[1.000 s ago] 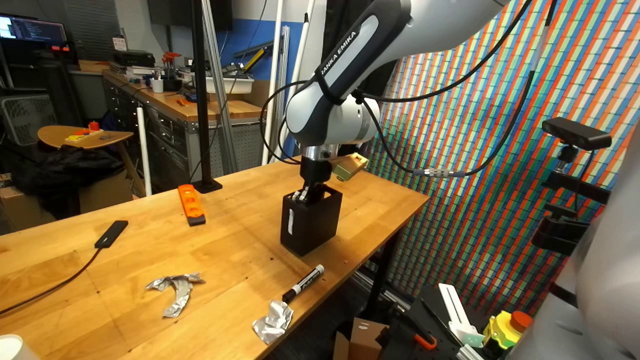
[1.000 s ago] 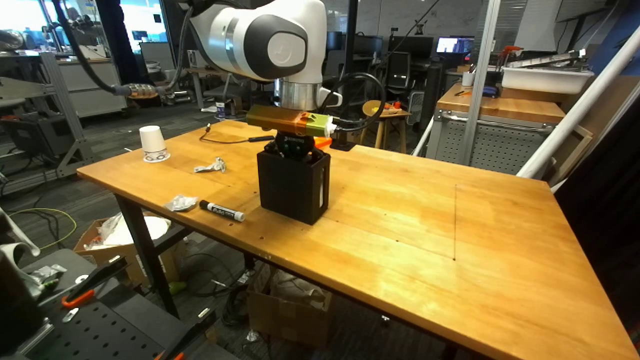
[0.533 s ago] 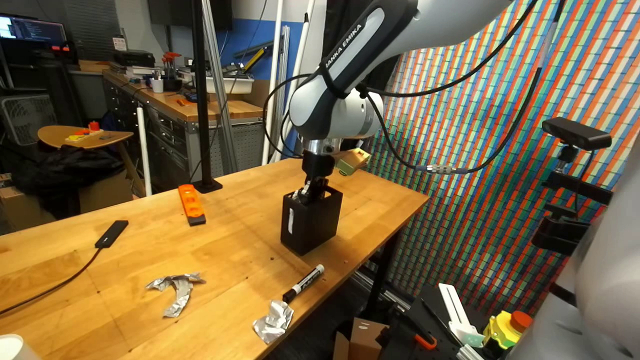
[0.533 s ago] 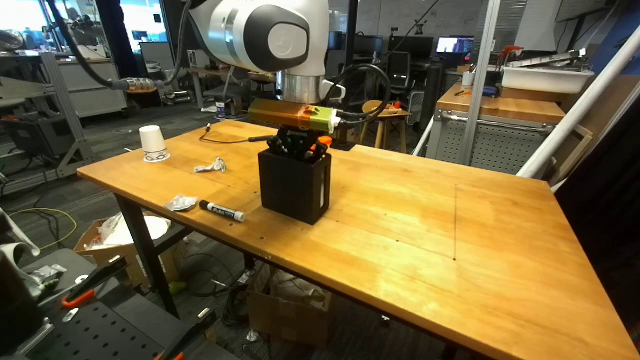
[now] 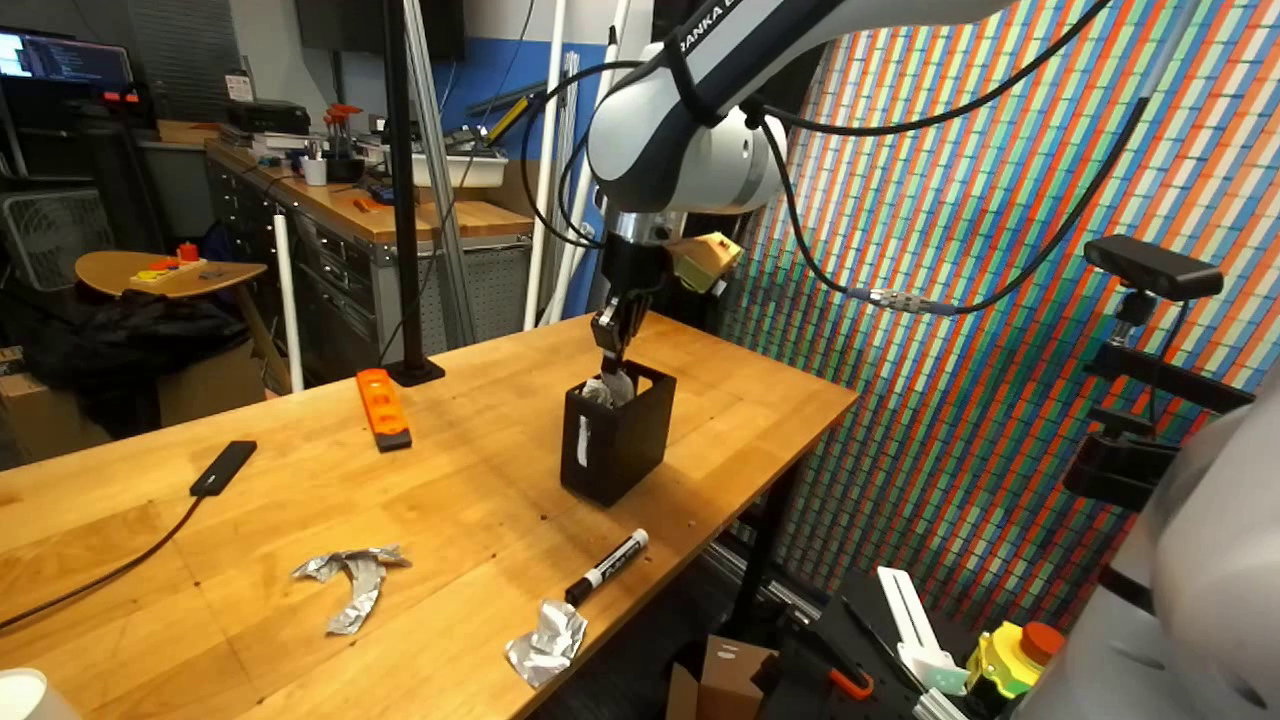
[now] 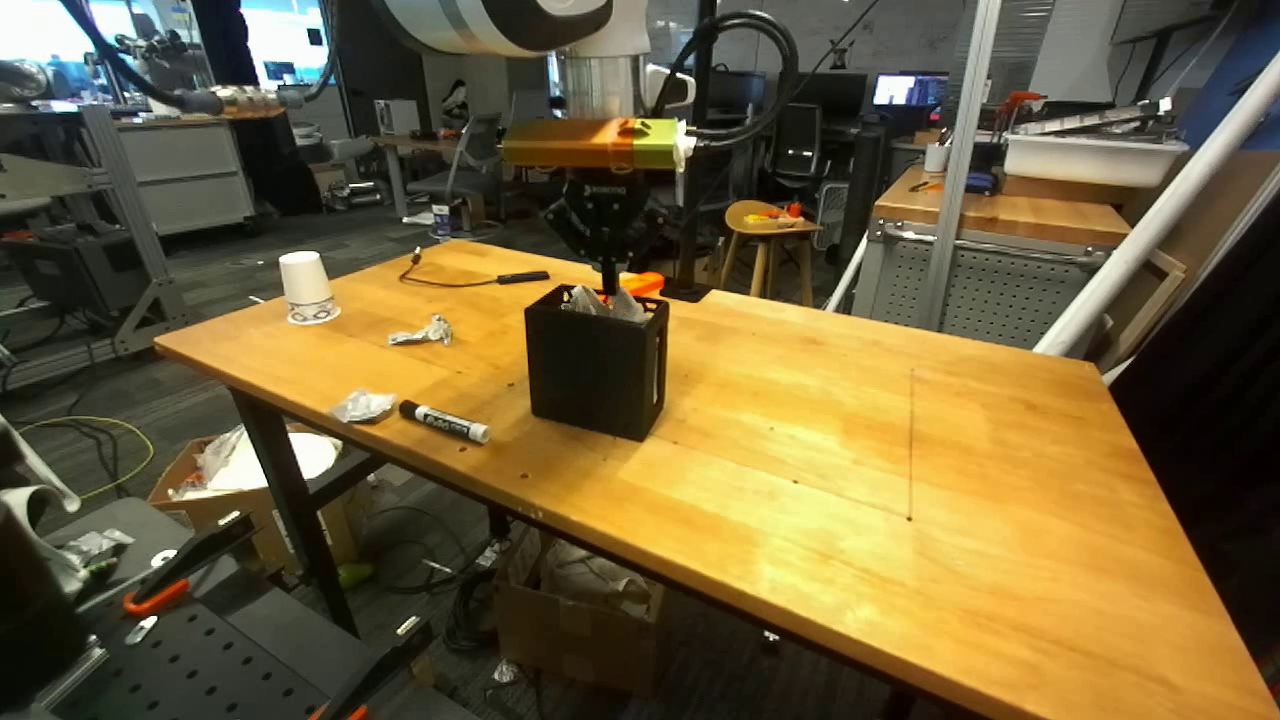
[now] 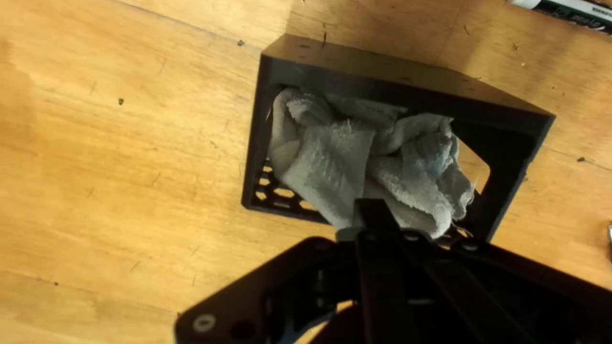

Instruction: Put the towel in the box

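Note:
The black box (image 5: 625, 445) stands upright on the wooden table, its mesh side and cut-out showing in the wrist view. Inside it lies the crumpled white towel (image 7: 330, 153), which looks greyish there; its folds (image 6: 628, 304) poke slightly above the rim in an exterior view. My gripper (image 5: 612, 362) points down at the box opening, its fingers (image 6: 610, 276) pressed together into one narrow tip. In the wrist view the dark fingertips (image 7: 375, 212) cover part of the towel near the box's lower rim. Whether they touch the cloth I cannot tell.
A marker (image 5: 607, 567) and crumpled foil (image 5: 547, 642) lie near the table edge. Another foil strip (image 5: 355, 583), an orange level (image 5: 383, 410), a black device with cable (image 5: 223, 468) and a paper cup (image 6: 306, 288) are farther off. A dark post (image 5: 405, 200) rises behind.
My gripper has risen from inside the box to its opening, bringing the towel's folds into view. The box has shifted and turned slightly. The fingers stay shut.

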